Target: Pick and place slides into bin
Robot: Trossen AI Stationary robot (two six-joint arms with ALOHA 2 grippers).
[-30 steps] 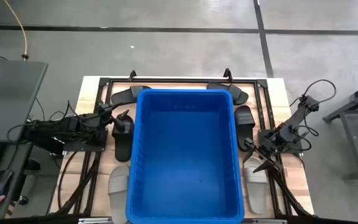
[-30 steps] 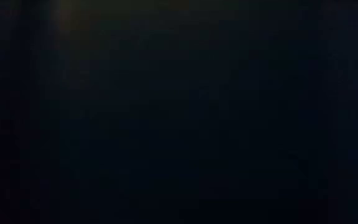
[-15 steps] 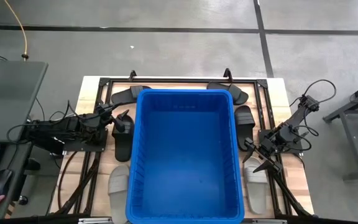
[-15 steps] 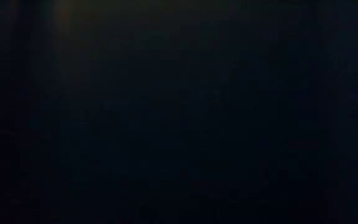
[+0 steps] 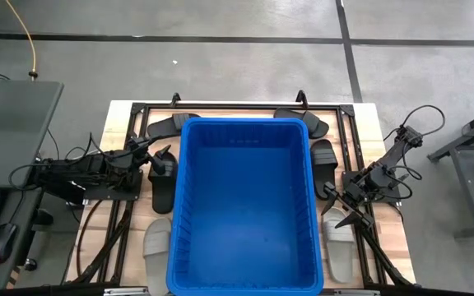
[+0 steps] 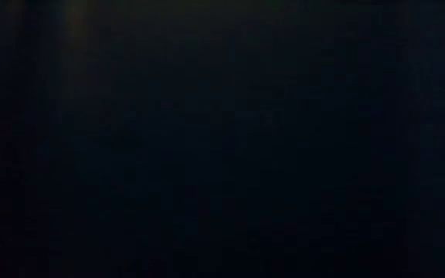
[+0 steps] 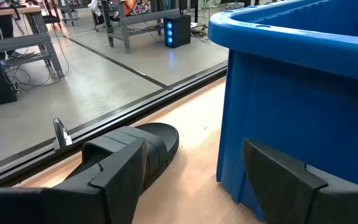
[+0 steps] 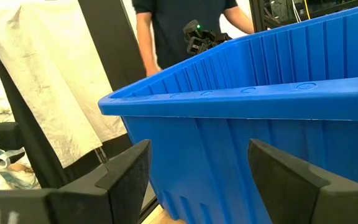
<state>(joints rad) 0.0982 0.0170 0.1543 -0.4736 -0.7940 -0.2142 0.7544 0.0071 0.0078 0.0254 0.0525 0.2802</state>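
The blue bin fills the middle of the wooden bench, leaving only narrow strips of board on either side. Its inside looks bare from above. The slides lie in those strips around it: a black slide at the far left corner, another black slide at the far right corner, a third black slide along the right wall, a black slide along the left wall, a light grey slide nearer on the left, and a white slide nearer on the right.

The left claw hovers just beside the bin's left wall, over the end of the black slide there, fingers apart. The right claw sits close to the right wall above the white slide, fingers spread too.

In the right wrist view a person's dark torso stands beyond the bin. The low view is fully dark. A computer mouse glows red at the left edge.
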